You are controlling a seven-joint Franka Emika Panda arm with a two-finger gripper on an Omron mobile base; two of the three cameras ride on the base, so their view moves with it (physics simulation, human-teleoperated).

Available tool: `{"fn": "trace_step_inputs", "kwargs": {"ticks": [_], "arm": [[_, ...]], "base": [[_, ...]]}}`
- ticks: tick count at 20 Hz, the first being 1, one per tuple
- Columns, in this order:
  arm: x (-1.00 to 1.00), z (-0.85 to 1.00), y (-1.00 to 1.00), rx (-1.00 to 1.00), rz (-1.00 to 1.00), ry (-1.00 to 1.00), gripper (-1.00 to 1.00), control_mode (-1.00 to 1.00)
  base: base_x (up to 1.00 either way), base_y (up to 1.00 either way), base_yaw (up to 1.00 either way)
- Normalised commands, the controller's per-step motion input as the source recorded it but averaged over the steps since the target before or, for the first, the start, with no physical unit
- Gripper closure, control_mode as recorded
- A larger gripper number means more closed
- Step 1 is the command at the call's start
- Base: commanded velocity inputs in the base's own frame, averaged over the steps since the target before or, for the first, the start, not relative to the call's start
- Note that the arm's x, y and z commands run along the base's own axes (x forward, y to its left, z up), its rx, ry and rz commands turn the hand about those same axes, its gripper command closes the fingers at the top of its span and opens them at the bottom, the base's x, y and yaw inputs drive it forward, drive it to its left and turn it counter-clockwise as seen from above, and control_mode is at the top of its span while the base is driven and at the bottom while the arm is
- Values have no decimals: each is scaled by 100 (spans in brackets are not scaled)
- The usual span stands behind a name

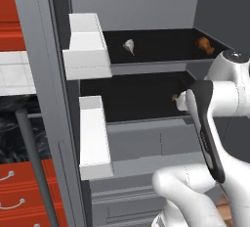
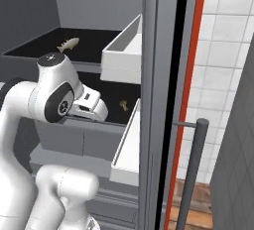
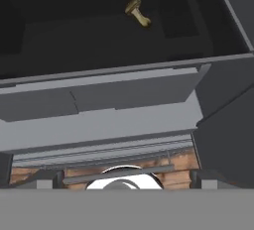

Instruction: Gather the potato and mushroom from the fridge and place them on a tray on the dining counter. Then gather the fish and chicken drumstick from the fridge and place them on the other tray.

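No text anywhere: no labels, brands, nos. or signs to read. Fridge (image 1: 146, 138) walls, shelves & door bins all plain, red drawers (image 1: 19, 192) plain, wall tiles (image 2: 228, 50) plain too.

I'm in a rendered home kitchen: open tall grey metal fridge (image 1: 146, 138) with white door bins (image 1: 88, 47) and food on black shelves (image 1: 146, 45), red drawer cabinets (image 1: 19, 192) with curved metal pulls, white wall tiles (image 2: 223, 50), brick-pattern floor (image 2: 191, 214).
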Motion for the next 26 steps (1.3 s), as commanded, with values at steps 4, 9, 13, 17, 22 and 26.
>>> {"fn": "trace_step_inputs", "kwargs": {"ticks": [4,9,13,17,22,26], "arm": [[31,-26,-33,-4,0,7,-100,-100],[39,-20,-34,-3,0,6,-100,-100],[44,-17,-19,-2,0,3,-100,-100],[38,-20,-1,-3,0,0,-100,-100],[30,-21,0,-3,0,0,-100,-100],[31,-24,-2,-2,2,0,-100,-100]], "base": [[0,0,0],[0,0,0],[0,0,0],[0,0,0],[0,0,0],[0,0,0]]}}
